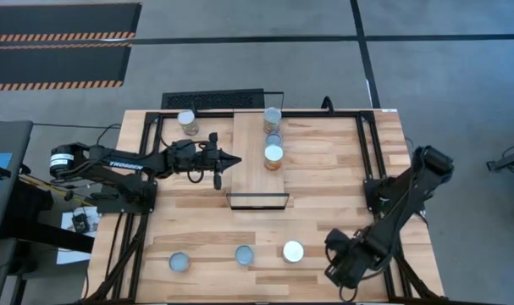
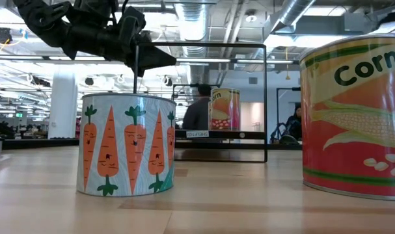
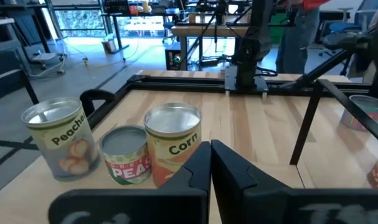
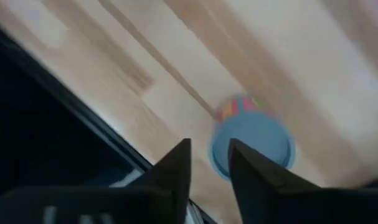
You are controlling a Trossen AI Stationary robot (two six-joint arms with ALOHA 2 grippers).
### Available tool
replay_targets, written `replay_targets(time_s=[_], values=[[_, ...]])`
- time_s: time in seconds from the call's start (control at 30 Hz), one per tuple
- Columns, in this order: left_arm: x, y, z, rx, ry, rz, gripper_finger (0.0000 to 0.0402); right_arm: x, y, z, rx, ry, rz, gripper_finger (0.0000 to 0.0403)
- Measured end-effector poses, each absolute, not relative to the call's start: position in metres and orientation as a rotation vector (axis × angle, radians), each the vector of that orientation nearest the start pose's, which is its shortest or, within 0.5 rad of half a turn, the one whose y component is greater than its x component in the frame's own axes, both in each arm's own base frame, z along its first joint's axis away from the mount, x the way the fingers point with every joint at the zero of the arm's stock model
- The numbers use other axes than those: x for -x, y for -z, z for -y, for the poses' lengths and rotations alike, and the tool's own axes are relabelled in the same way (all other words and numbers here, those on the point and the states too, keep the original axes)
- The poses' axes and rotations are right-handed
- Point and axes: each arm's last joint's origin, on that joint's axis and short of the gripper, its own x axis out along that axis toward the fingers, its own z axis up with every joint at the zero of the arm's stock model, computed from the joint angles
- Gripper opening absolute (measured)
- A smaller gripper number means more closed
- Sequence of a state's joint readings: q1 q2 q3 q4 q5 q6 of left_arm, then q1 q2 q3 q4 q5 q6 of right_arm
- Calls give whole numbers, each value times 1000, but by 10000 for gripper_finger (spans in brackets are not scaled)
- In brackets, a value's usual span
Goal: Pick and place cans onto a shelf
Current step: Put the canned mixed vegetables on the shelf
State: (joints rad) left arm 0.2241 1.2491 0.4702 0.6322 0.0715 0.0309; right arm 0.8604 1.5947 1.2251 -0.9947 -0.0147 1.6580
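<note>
Left claw (image 1: 232,159) pressed together beside shelf (image 1: 252,165) with three cans (image 1: 273,156), right claw (image 1: 334,273) near counter (image 1: 324,169) edge, fingers slightly parted.

8 cans (image 1: 274,157) (3 on the shelf (image 1: 248,161)), 2 arms (image 1: 113,165)

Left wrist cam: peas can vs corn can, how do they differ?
The peas can stands shorter than the corn can. The peas can's label is red and green with pale lettering; the corn can's is orange with dark lettering. Both stand upright, side by side, with silvery tops.
</note>
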Motion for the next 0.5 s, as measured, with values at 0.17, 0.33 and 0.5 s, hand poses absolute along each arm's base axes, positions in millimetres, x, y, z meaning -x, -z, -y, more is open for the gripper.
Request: replay_targets(time_s=[0.17, 0.33, 0.5], values=[[-243, -210, -53, -4, -150, -147, 0, -197, -221, -234, -820, 557, -1504, 179], [-243, -209, -53, 2, -150, -158, 0, -200, -210, -238, -830, 616, -1515, 183], [-243, -209, -53, 3, -150, -160, 0, -204, -198, -239, -806, 653, -1530, 154]])
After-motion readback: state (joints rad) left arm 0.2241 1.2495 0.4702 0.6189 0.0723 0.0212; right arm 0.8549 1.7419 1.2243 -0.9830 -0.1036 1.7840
